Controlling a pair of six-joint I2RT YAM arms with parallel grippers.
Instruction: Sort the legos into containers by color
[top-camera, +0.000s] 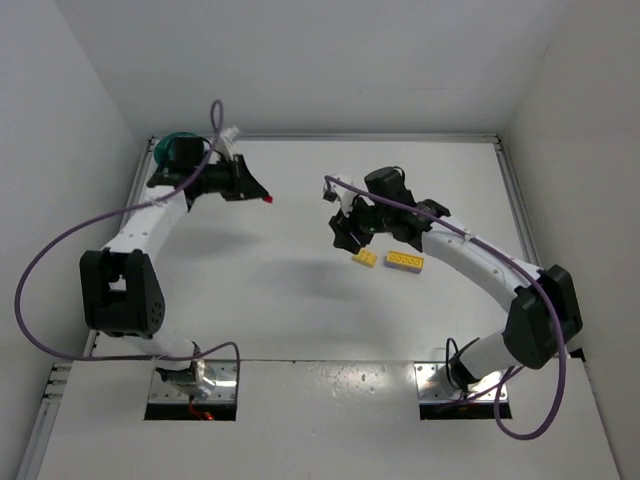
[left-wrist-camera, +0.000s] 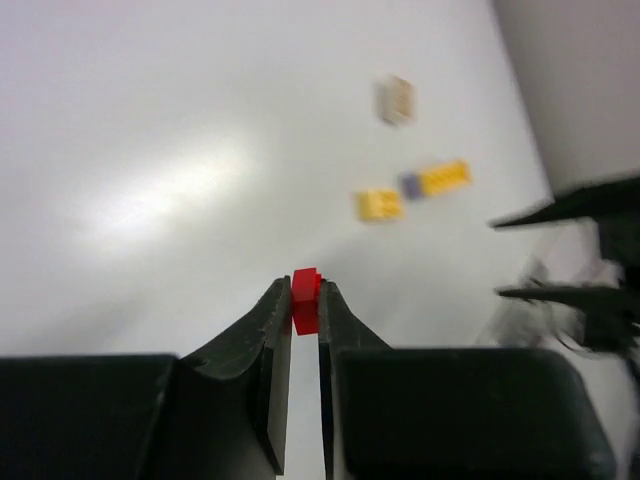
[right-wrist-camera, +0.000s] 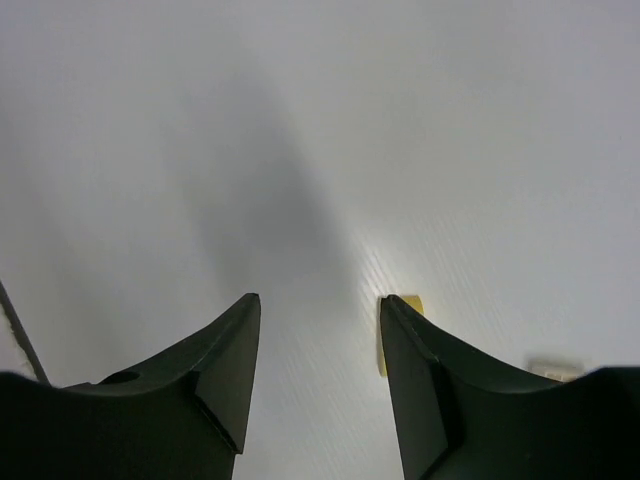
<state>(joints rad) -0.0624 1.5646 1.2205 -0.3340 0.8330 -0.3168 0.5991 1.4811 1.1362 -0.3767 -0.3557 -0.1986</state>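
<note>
My left gripper (top-camera: 268, 198) is shut on a tiny red lego (top-camera: 271, 200), pinched at its fingertips in the left wrist view (left-wrist-camera: 305, 298), above the table at the back left. The teal bowl (top-camera: 172, 146) sits behind that arm in the back left corner, mostly hidden. Two yellow legos lie mid-table: a small one (top-camera: 365, 258) and a longer studded one (top-camera: 405, 262); a purple piece (left-wrist-camera: 410, 185) touches the longer one (left-wrist-camera: 443, 177). My right gripper (top-camera: 345, 232) is open and empty, just left of the small yellow lego (right-wrist-camera: 412, 303).
A pale small brick (left-wrist-camera: 396, 99) lies beyond the yellow ones in the left wrist view. White walls enclose the table on three sides. Purple cables loop off both arms.
</note>
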